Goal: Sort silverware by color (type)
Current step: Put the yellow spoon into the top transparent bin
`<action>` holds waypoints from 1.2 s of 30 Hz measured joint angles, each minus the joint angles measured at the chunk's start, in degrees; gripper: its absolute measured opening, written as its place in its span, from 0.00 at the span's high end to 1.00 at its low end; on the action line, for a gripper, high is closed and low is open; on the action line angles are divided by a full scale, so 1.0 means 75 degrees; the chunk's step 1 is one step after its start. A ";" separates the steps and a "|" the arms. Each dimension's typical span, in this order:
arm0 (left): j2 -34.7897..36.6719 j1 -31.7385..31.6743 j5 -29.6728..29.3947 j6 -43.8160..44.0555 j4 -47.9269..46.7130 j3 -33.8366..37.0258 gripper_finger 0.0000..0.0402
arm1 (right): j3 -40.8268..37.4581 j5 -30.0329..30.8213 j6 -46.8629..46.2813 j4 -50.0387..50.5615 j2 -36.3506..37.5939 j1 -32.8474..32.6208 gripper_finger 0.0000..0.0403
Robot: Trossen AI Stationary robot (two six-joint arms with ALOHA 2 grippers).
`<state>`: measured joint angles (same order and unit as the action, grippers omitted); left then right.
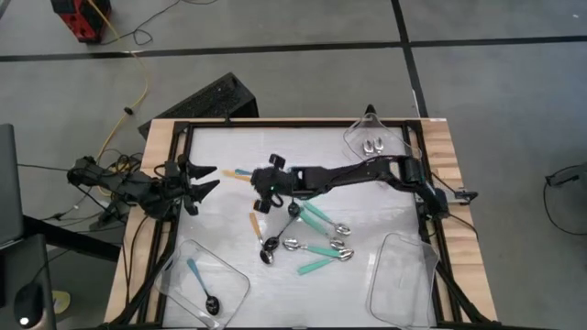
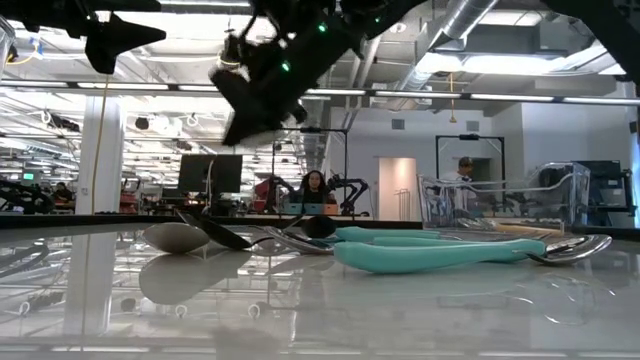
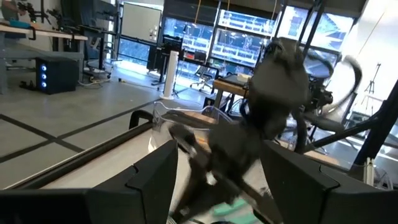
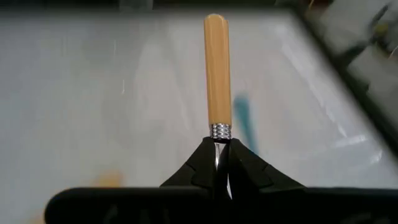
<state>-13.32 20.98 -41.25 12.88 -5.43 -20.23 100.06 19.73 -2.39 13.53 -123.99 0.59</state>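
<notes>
An orange-handled spoon (image 4: 217, 68) is clamped at its silver neck by the right gripper (image 4: 222, 163), raised above the middle of the white table (image 1: 220, 156); its handle points forward past the closed fingertips. Below and just beside it lie the loose spoons: teal-handled spoons (image 1: 316, 215) and silver bowls in a cluster, and another orange-handled spoon (image 1: 256, 223). The held spoon's handle (image 1: 240, 173) reaches toward the left gripper (image 1: 204, 178), which waits at the table's left edge with fingers spread and nothing between them. A blue-handled spoon (image 1: 201, 283) lies in the near-left clear tray (image 1: 234, 295); the far-right clear tray (image 1: 371, 140) holds what look like two silver bowls.
</notes>
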 joint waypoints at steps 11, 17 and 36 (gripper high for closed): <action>0.0039 0.0000 -0.0007 -0.0046 -0.0004 0.0000 0.46 | -0.1806 0.0630 0.0235 0.0138 0.1940 0.0406 0.88; 0.0041 -0.0001 -0.0021 -0.0085 -0.0008 0.0000 0.46 | -0.3847 0.0772 -0.0325 -0.0344 0.3615 0.0670 0.88; 0.0044 -0.0001 0.0006 -0.0359 -0.0096 0.0000 0.46 | -0.7856 0.3155 -0.2620 0.0978 0.8944 0.1126 0.88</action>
<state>-12.99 20.97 -41.20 10.19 -6.15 -20.23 41.14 43.40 -22.04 20.86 -56.91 9.04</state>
